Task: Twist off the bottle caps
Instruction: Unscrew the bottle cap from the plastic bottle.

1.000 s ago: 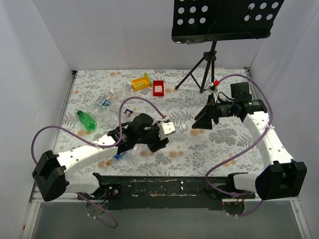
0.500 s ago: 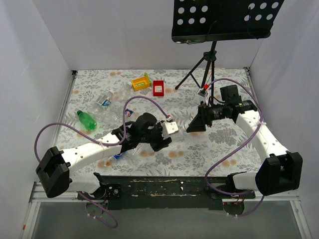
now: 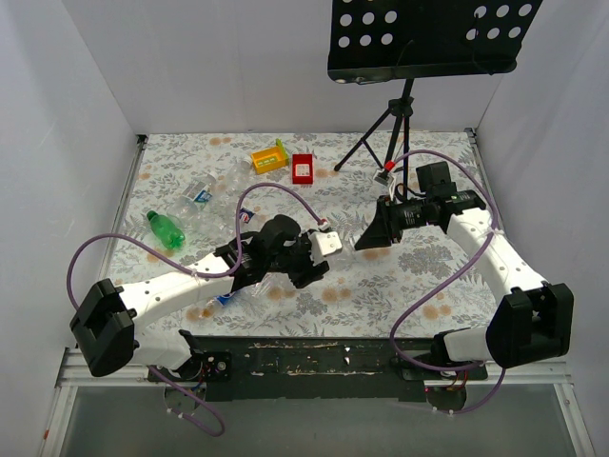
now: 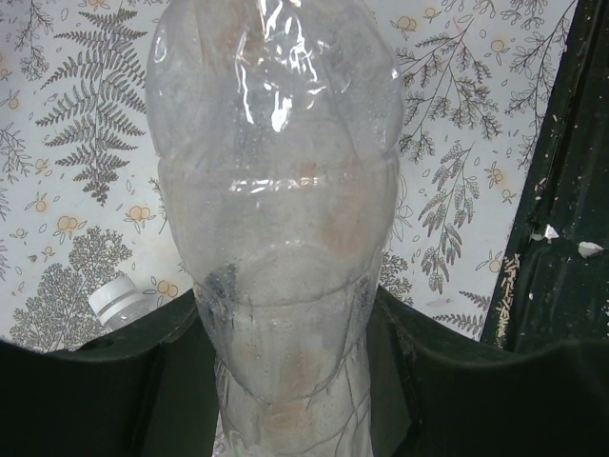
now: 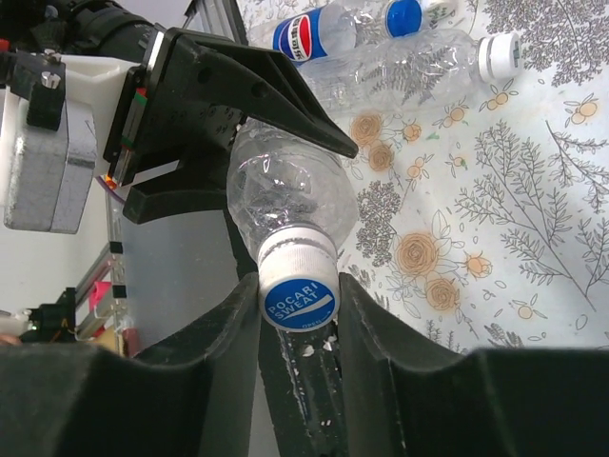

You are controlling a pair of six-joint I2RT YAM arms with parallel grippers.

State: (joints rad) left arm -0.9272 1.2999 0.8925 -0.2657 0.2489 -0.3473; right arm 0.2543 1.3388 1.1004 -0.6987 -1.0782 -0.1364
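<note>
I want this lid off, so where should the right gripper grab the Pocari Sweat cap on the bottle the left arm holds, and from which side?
Pinch the cap by its ribbed side wall, coming straight in from the cap end. The left gripper clamps the clear bottle by its body, so the cap's round face points at the right gripper, whose fingers flank it.

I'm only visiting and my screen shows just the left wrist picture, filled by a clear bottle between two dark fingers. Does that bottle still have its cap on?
Observer: Yes: the right wrist view shows a white cap on the clear bottle.
Visitor: Is anything gripping it?
Observer: The right gripper has its fingers against both sides of that cap.
Visitor: Are there other bottles?
Observer: Yes, the top view shows a green bottle lying at the table's left.
</note>
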